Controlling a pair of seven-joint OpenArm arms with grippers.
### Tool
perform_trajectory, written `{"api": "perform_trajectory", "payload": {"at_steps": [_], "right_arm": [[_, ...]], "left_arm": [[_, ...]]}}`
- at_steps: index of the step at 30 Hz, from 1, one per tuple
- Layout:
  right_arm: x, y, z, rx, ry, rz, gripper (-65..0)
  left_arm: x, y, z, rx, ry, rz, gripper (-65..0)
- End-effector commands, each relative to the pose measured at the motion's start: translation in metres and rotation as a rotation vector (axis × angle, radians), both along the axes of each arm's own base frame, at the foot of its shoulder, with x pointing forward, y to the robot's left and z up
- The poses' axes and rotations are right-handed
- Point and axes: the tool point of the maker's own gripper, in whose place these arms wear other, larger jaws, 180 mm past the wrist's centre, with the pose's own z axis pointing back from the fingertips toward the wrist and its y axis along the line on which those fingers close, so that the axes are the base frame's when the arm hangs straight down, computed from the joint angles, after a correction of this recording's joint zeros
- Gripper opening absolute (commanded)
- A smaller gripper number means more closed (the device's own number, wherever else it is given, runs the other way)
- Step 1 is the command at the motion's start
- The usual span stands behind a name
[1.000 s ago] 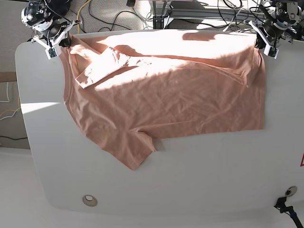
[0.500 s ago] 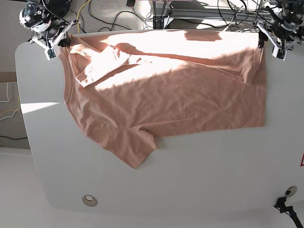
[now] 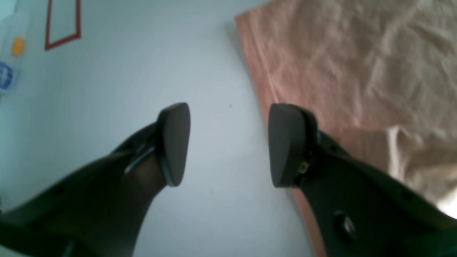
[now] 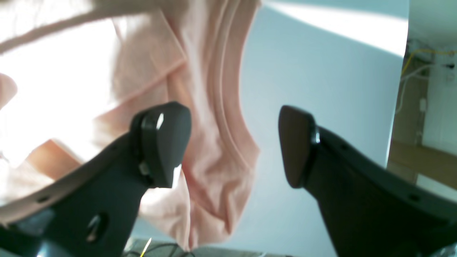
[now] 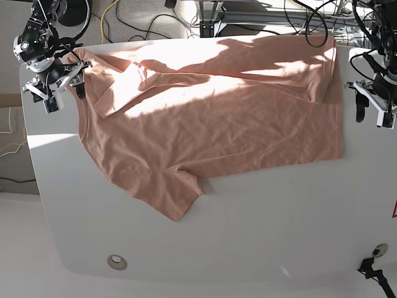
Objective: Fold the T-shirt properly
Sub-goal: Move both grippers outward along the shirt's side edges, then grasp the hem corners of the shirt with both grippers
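The T-shirt (image 5: 211, 118) lay flat on the white table (image 5: 260, 230), spread out between the two grippers. Its long way ran across the table from one gripper to the other. The neck end pointed toward the right gripper (image 5: 61, 87), and the bottom hem pointed toward the left gripper (image 5: 372, 110). One sleeve (image 5: 170, 195) stuck out toward the near side of the table, and the other sleeve (image 5: 124, 87) was folded back on top of the shirt, close to the right gripper.

The left gripper's two fingers were wide apart with nothing between them (only bare table showed in the gap). The straight hem of the shirt (image 3: 257, 75) ran just beside one finger (image 3: 285, 142).

The right gripper's fingers were also wide apart and held nothing. The ribbed neck edge (image 4: 228, 107) lay under the gap and beside one finger (image 4: 164, 142).

Out past the left gripper, a red outline (image 3: 62, 21) was marked on the table, with an orange spot and a blue round sticker (image 3: 5, 75) beside it. They were too blurry to read any words.
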Motion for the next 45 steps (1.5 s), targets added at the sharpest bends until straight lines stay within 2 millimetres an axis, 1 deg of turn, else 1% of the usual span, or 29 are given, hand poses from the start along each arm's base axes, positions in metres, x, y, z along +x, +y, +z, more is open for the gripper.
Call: {"api": "perform_trajectory", "payload": {"at_steps": [1, 3, 5, 6, 7, 10, 11, 13, 15, 18, 20, 22, 24, 25, 28, 30, 31, 33, 35, 37, 39, 40, 41, 43, 44, 45], "right_arm": [[0.020, 0.013, 0.003, 0.025, -0.036, 0.051, -24.1], [0.046, 0.020, 0.007, 0.054, -0.075, 0.060, -24.1], [0.071, 0.023, 0.007, 0.092, -0.098, 0.057, -24.1], [0.085, 0.025, 0.008, 0.112, -0.108, 0.059, -24.1], [0.098, 0.029, 0.008, 0.132, -0.116, 0.063, -24.1], [0.133, 0.036, 0.011, 0.182, -0.132, 0.071, -24.1], [0.146, 0.039, 0.013, 0.198, -0.140, 0.076, -24.1], [0.164, 0.041, 0.013, 0.229, -0.135, 0.073, -24.1], [0.182, 0.043, 0.017, 0.261, -0.155, 0.072, -24.1], [0.202, 0.050, 0.016, 0.308, -0.166, 0.078, -24.1], [0.207, 0.049, 0.012, 0.315, -0.152, 0.080, -24.1], [0.208, 0.052, 0.007, 0.317, -0.140, 0.091, -24.1], [0.209, 0.052, 0.007, 0.319, -0.143, 0.090, -24.1], [0.209, 0.051, 0.008, 0.318, -0.145, 0.090, -24.1], [0.209, 0.050, 0.007, 0.317, -0.143, 0.089, -24.1], [0.209, 0.050, 0.007, 0.317, -0.143, 0.089, -24.1], [0.209, 0.050, 0.008, 0.318, -0.148, 0.089, -24.1], [0.210, 0.050, 0.009, 0.317, -0.152, 0.089, -24.1], [0.211, 0.050, 0.010, 0.320, -0.159, 0.090, -24.1], [0.213, 0.048, 0.009, 0.331, -0.171, 0.066, -24.1], [0.227, 0.049, 0.010, 0.350, -0.190, 0.034, -24.1], [0.231, 0.051, 0.003, 0.364, -0.180, 0.022, -24.1], [0.234, 0.053, -0.003, 0.380, -0.174, 0.010, -24.1], [0.248, 0.053, -0.004, 0.415, -0.197, -0.017, -24.0], [0.252, 0.055, -0.009, 0.430, -0.194, -0.027, -24.0], [0.258, 0.058, -0.009, 0.439, -0.199, -0.031, -24.0]], "left_arm": [[0.020, -0.002, 0.015, 0.002, -0.050, -0.012, -31.7], [0.045, -0.005, 0.017, -0.024, -0.059, -0.007, -31.7], [0.066, -0.012, 0.015, -0.085, -0.082, 0.014, -31.7], [0.075, -0.015, 0.014, -0.109, -0.092, 0.021, -31.7], [0.082, -0.012, 0.013, -0.128, -0.097, 0.035, -31.7], [0.102, -0.015, -0.002, -0.172, -0.067, 0.041, -31.7], [0.107, -0.015, -0.007, -0.185, -0.055, 0.046, -31.7], [0.116, -0.012, -0.016, -0.208, -0.035, 0.063, -31.7], [0.120, -0.005, -0.025, -0.233, -0.012, 0.092, -31.7], [0.123, 0.004, -0.041, -0.266, 0.025, 0.131, -31.7], [0.121, 0.008, -0.052, -0.279, 0.055, 0.150, -31.7], [0.122, 0.012, -0.056, -0.291, 0.051, 0.161, -31.7], [0.118, 0.014, -0.073, -0.293, 0.093, 0.174, -31.7], [0.118, 0.015, -0.076, -0.277, 0.109, 0.173, -31.7], [0.121, 0.009, -0.090, -0.246, 0.136, 0.150, -31.7], [0.116, 0.003, -0.108, -0.260, 0.168, 0.145, -31.7], [0.117, 0.001, -0.113, -0.265, 0.169, 0.140, -31.7], [0.123, -0.002, -0.116, -0.275, 0.167, 0.135, -31.7], [0.122, -0.002, -0.122, -0.283, 0.183, 0.142, -31.7], [0.122, -0.003, -0.122, -0.284, 0.183, 0.141, -32.1], [0.122, -0.004, -0.123, -0.286, 0.185, 0.141, -32.1], [0.120, -0.004, -0.124, -0.285, 0.188, 0.141, -32.2], [0.120, -0.004, -0.124, -0.285, 0.188, 0.141, -33.7], [0.119, -0.004, -0.125, -0.285, 0.190, 0.141, -39.6], [0.119, -0.004, -0.125, -0.285, 0.193, 0.142, -41.3], [0.118, -0.004, -0.126, -0.284, 0.197, 0.142, -41.9]]}}
